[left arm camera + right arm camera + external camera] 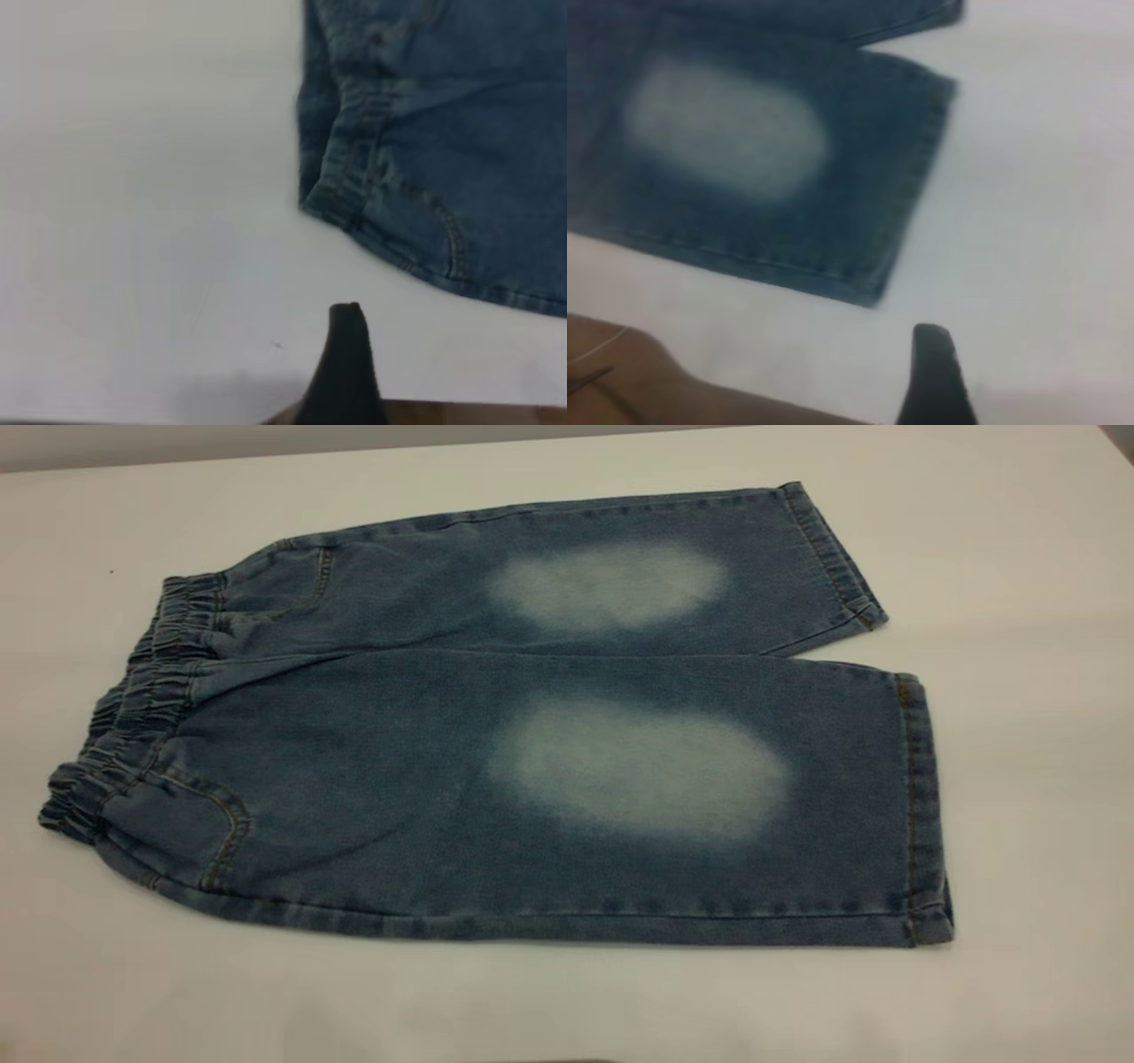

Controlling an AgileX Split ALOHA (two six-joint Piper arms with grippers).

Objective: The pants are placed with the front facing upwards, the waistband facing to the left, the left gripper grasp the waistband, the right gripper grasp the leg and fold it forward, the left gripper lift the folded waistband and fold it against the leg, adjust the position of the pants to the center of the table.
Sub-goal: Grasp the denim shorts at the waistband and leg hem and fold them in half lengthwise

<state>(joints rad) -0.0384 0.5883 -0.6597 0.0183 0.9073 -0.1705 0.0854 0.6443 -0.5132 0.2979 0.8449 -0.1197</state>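
So far nothing of the fold has begun. In the exterior view the pants [532,726] lie flat and spread open on the table [1019,558], front up, both pale knee patches showing. The waistband [133,717] points toward the table's left edge and the hems toward its right edge. The near leg [638,797] lies alongside the far one, the two just parting at the cuffs. No arm enters this view.

From the left wrist view, the left gripper [347,354] shows only as one dark fingertip over bare table, near the waistband [341,150] corner but apart from it. It has nothing in it; how wide its fingers stand I cannot tell from a single tip.

From the right wrist view, the right gripper [935,372] likewise shows one dark tip, hanging over the table close to the hem corner of the leg [771,168], not touching the cloth. It holds nothing, and its opening cannot be told either.

By my judgement every step is left: taking hold of waistband and leg, folding lengthwise, folding the waist onto the leg, then centring the bundle.
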